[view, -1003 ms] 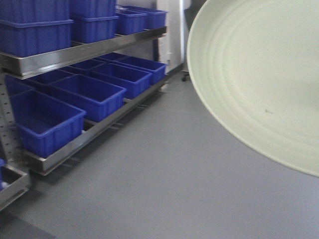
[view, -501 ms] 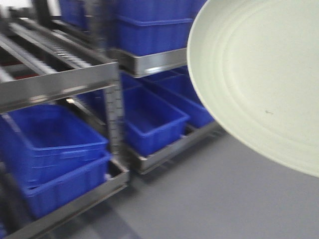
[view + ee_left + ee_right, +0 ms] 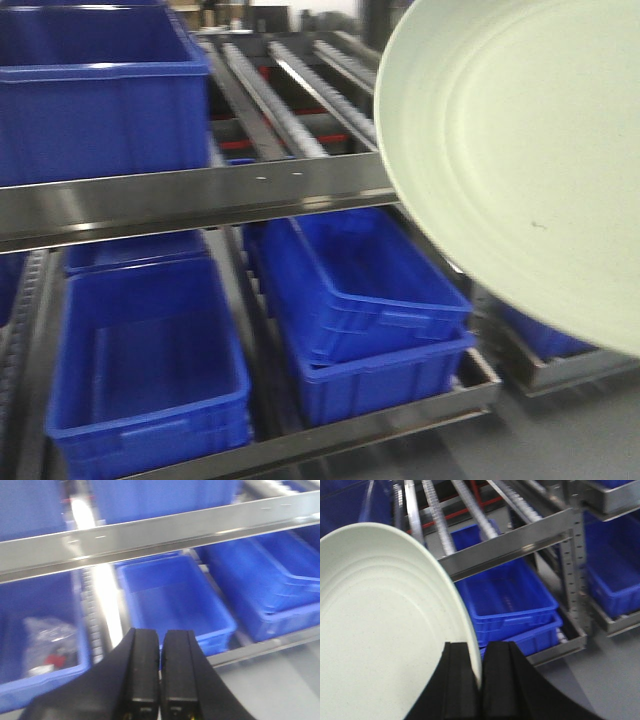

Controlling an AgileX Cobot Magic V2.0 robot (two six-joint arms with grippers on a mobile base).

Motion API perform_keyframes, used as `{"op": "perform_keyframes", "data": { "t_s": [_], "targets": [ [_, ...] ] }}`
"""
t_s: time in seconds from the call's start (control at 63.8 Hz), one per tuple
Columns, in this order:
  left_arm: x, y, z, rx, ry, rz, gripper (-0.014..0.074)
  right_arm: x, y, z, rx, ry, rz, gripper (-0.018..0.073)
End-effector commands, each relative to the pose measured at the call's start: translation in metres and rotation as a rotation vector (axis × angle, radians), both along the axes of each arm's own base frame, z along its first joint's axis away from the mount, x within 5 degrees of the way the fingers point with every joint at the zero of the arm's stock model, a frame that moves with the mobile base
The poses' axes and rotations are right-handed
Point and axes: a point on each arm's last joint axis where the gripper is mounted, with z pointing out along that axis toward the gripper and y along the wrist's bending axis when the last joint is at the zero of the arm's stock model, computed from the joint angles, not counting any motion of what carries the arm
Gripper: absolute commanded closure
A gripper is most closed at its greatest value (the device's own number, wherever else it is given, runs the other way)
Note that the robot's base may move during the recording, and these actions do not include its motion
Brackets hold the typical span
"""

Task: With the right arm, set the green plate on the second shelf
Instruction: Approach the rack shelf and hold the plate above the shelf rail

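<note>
Front view only: the full face of the pale sage-green round shallow plate (image 3: 520, 170), tilted, filling the upper right, with faint concentric rings and a tiny dark speck.
Right wrist view only: black right gripper (image 3: 479, 652) at the plate's near rim; perforated steel upright (image 3: 576, 575) beside the stacked blue plastic bins (image 3: 510, 610).
Left wrist view only: black left gripper (image 3: 160, 635); clear plastic bag (image 3: 47, 642) of small dark and red pieces, lying in the blue plastic bin at left (image 3: 50, 690).
Right jaws: almost closed, clamped on the plate's rim, the edge running up between them.
Left jaws: pressed together, holding nothing, hanging in front of the rack.
Plate position: in the air in front of the rack, resting on no shelf, overlapping the right end of the horizontal steel shelf rail (image 3: 200, 195) in the front view.
Rack: grey roller tracks (image 3: 280, 90) on the level behind and above the rail; open blue bins on the level below it.
Sharpness: wrist views soft, small details blurred.
</note>
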Motion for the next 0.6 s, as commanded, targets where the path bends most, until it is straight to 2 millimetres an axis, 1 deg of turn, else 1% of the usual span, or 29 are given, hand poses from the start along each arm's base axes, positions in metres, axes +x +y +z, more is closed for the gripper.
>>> {"op": "perform_keyframes", "data": {
  "t_s": [0.0, 0.58],
  "targets": [
    [0.0011, -0.0013, -0.0076, -0.002, -0.039, -0.015, 0.0472, 0.0018, -0.0027, 0.0193, 0.029, -0.117, -0.034, 0.0505],
    [0.0011, -0.0013, -0.0076, -0.002, -0.039, -0.015, 0.0472, 0.0018, -0.0027, 0.0193, 0.029, -0.117, -0.034, 0.0505]
  ]
}}
